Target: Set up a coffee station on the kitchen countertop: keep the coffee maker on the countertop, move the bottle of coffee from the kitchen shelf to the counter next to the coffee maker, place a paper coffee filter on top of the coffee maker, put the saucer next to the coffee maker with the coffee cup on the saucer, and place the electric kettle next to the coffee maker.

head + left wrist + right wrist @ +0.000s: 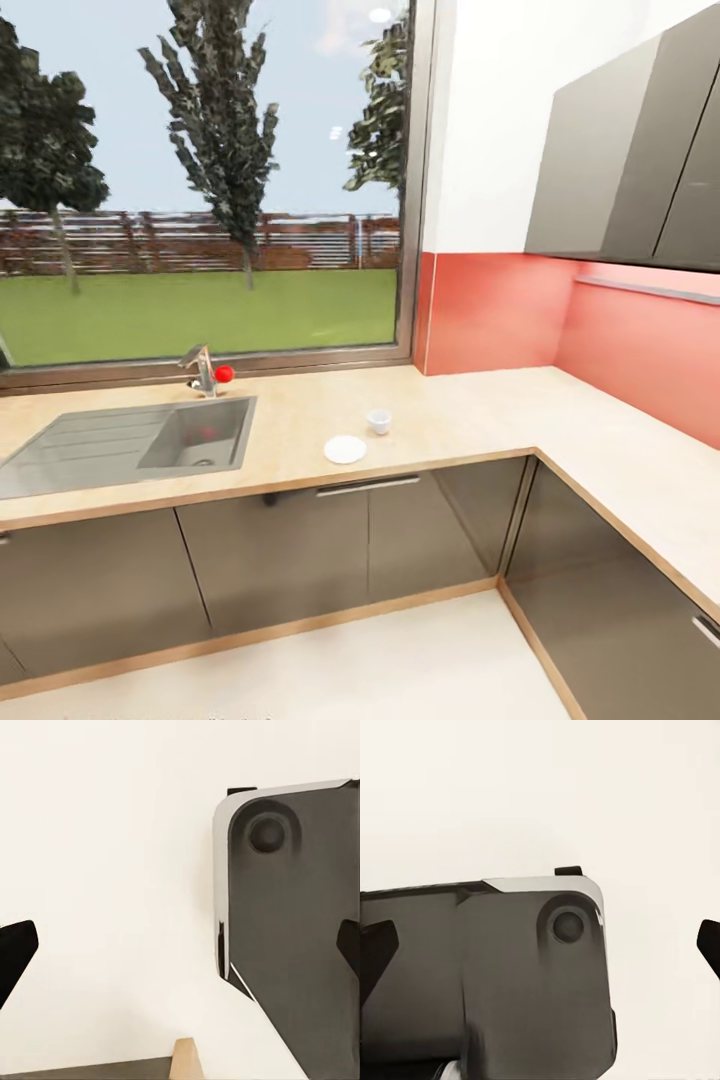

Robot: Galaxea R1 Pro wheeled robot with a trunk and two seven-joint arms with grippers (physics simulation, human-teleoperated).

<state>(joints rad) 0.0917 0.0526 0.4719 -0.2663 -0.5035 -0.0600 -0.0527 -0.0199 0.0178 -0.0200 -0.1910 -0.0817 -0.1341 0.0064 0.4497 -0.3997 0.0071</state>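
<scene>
Countertop (470,415) — light wood, saucer (345,449) beside coffee cup (378,421), sink (130,445) left

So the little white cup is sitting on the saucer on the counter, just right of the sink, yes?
Not quite. In the head view the coffee cup stands on the countertop beside the saucer, not on it. Both are right of the sink, as you said.

Left wrist view: black fingers (16,952) at both picture edges, tips tapered, matte. Between them, dark-grey robot base (300,937), rounded corner, pale silver rim, round recessed knob.
Right wrist view: black fingers (375,956), same base (510,975) between, same knob.
</scene>
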